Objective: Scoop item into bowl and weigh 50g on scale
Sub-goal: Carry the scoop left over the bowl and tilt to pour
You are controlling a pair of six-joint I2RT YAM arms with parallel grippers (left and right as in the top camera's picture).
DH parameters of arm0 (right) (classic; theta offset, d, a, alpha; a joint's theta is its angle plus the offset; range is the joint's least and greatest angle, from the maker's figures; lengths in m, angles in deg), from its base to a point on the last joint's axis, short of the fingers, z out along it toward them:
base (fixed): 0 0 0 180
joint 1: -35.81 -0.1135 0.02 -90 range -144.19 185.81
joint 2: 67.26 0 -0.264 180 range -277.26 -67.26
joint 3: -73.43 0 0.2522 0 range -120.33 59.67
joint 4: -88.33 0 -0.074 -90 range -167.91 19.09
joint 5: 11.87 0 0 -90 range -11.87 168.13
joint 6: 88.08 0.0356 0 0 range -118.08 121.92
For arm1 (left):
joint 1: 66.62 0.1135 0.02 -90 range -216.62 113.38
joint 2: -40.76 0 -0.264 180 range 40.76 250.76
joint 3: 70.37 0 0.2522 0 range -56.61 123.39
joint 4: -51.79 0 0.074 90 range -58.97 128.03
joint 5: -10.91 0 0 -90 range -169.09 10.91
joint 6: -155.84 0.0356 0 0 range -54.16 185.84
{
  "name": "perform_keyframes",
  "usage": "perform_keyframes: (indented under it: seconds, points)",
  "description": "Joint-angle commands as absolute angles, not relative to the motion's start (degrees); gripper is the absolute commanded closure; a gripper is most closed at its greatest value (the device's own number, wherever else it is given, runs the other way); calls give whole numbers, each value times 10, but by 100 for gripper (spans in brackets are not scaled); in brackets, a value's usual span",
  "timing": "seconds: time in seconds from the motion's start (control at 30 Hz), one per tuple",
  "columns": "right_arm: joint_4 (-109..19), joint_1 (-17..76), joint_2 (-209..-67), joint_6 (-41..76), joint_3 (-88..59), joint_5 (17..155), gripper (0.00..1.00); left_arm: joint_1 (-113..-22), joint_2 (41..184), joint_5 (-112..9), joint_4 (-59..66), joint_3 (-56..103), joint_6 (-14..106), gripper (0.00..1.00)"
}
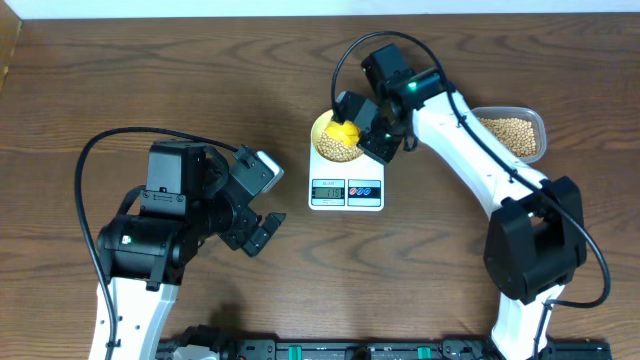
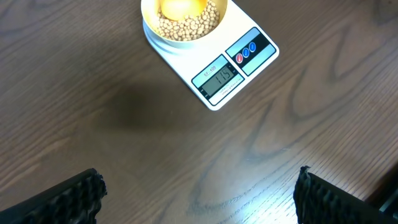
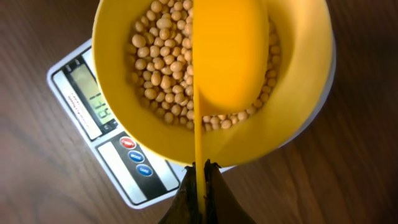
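The right claw (image 3: 199,182) pinches the spoon (image 3: 230,56), right over the beans (image 3: 155,68) in the bowl (image 3: 295,118) on the scale (image 1: 345,192), toward the counter's (image 1: 150,80) back edge. The left claw (image 1: 262,205) is spread wide, empty, well apart.

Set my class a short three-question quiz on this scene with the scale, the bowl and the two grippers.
1. True or false: the bowl stands on the scale.
2. What does the right gripper hold? A: spoon. B: bowl. C: nothing.
3. Fill in: the left gripper has its jaws ____.
Key: 1 true; 2 A; 3 open.
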State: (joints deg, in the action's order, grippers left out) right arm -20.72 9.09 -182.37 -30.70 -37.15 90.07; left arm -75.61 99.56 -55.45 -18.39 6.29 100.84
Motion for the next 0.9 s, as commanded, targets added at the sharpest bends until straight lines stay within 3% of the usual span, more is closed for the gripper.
perform_keyframes:
  seconds: [0.0, 0.47, 0.87]
  points:
    - [-203, 97, -1804, -314, -382, 935, 99, -753, 996, -556, -185, 74, 1018, 1]
    - [-209, 89, -1804, -323, -382, 878, 99, -753, 996, -556, -185, 74, 1018, 1]
    - [-171, 91, -1804, -328, -382, 986, 99, -753, 996, -556, -185, 74, 1018, 1]
